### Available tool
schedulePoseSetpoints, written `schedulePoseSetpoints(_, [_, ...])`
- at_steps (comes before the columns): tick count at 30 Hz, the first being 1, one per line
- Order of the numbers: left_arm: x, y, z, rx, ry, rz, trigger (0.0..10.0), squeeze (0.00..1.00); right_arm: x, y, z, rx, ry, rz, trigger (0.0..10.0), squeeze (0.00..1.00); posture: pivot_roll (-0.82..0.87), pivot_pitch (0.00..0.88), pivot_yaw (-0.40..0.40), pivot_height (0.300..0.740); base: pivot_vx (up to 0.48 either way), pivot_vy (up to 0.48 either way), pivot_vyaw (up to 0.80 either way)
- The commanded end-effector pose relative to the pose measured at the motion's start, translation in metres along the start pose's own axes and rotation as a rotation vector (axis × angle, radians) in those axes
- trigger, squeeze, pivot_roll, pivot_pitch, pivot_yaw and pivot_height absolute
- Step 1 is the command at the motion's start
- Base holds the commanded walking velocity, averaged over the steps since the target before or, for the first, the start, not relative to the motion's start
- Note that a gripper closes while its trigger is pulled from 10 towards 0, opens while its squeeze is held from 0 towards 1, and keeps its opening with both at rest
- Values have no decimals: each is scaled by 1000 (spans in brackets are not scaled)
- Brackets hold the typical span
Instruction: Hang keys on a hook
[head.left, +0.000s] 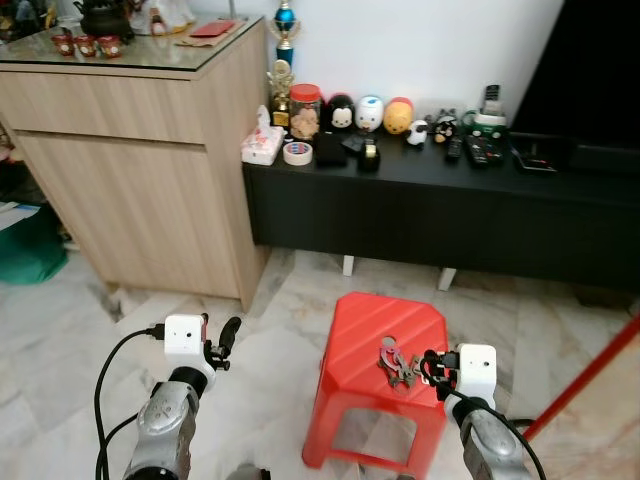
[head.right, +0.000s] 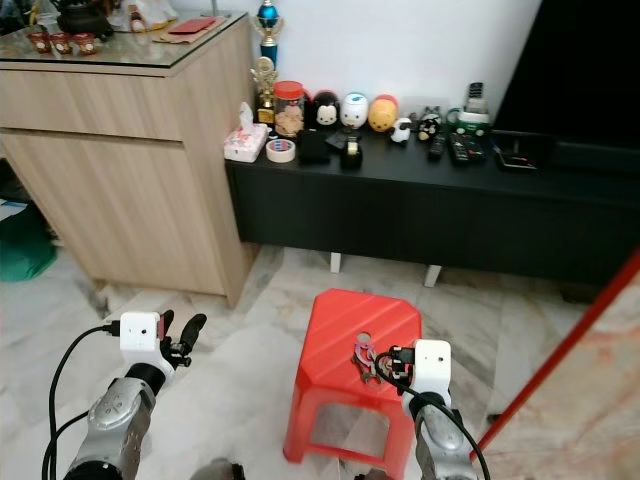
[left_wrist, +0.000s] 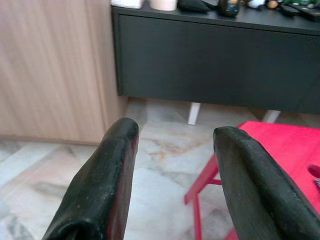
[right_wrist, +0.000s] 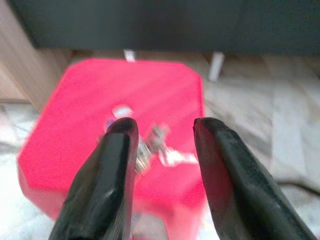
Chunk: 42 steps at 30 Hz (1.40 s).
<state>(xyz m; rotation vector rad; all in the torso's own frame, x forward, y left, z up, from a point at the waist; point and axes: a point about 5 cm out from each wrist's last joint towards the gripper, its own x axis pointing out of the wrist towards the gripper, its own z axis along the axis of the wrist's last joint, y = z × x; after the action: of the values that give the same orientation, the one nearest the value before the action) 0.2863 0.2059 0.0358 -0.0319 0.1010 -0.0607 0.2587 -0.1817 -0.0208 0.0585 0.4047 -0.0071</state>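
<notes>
While the keys wait: the bunch of keys (head.left: 397, 362) lies on the red plastic stool (head.left: 375, 325), near its right front edge.
Right tool (head.left: 428, 367): fingers spread apart, empty, just beside the keys and aimed at them.
Left tool (head.left: 222, 343): parted, empty, hanging over the marble floor (head.left: 280, 300) left of the stool.
Step in hand: closing in for the pickup, I judge.
Doing it well: straddle the ring, not loose blades; descend slowly, since metal may skid on smooth plastic.
Hook: none made out.

Shiny metal keys (head.left: 397, 362) lie on a glossy red plastic stool (head.left: 370, 330).
</notes>
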Motion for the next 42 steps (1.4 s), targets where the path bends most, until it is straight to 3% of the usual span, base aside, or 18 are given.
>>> schedulePoseSetpoints(1, [3,0,1,-14,3,22,10000,0,-2,-3,-7,4,38,-7,10000,0,18,0,-19,643,0,0,0])
schedulePoseSetpoints(13, [3,5,2,-54,11,52,10000,0,-4,-5,-16,13,116,-25,10000,0,24,0,-15,643,0,0,0])
schedulePoseSetpoints(18, [2,6,0,-56,18,55,10000,0,-5,-6,-15,19,96,-25,10000,0,19,0,-11,625,0,0,0])
schedulePoseSetpoints(35, [1,5,-2,-62,33,53,10000,0,-7,-3,-22,14,135,-15,10000,0,12,0,-9,625,0,0,0])
schedulePoseSetpoints(42, [3,5,-1,-59,39,54,10000,0,-6,-2,-20,-17,129,-2,10000,0,12,0,-11,625,274,0,312])
